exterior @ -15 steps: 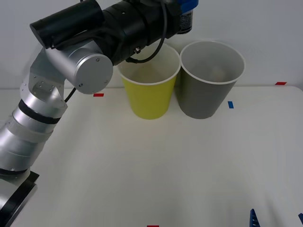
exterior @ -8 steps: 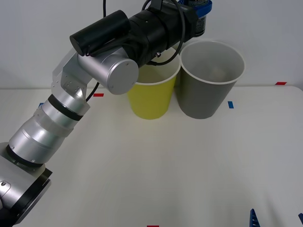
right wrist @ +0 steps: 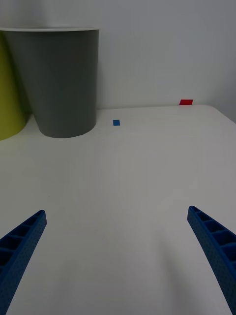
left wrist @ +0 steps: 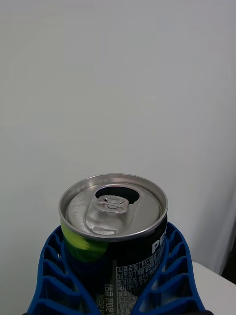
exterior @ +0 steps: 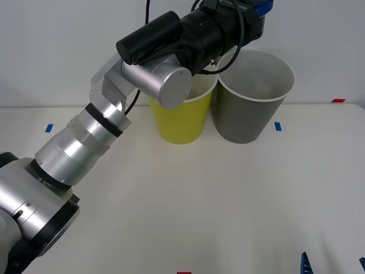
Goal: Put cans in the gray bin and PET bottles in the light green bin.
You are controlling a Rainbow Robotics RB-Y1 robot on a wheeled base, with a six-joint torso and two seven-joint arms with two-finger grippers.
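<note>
The left arm reaches up and across the table [exterior: 228,200], over the light green bin [exterior: 181,117], and ends near the top edge of the front view. The left claw [exterior: 259,14] sits above the middle of the gray bin's opening. Its blue ribbed fingers [left wrist: 49,266] are clamped on both sides of the can [left wrist: 115,231]. The can is upright, with its silver top and pull-tab facing up; it is dark with white lettering on its wall. In the front view the can [exterior: 258,25] shows only as a dark patch under the blue fingers, above the gray bin's opening and clear of its rim.

The two bins stand side by side at the far part of the table, their walls close together or touching. The light green bin is on the robot's left, the gray bin on its right.

The right claw [right wrist: 118,246] hangs low over the near right part of the table, its fingers spread wide with nothing between them. Blue and red tape marks lie on the table near the gray bin.
</note>
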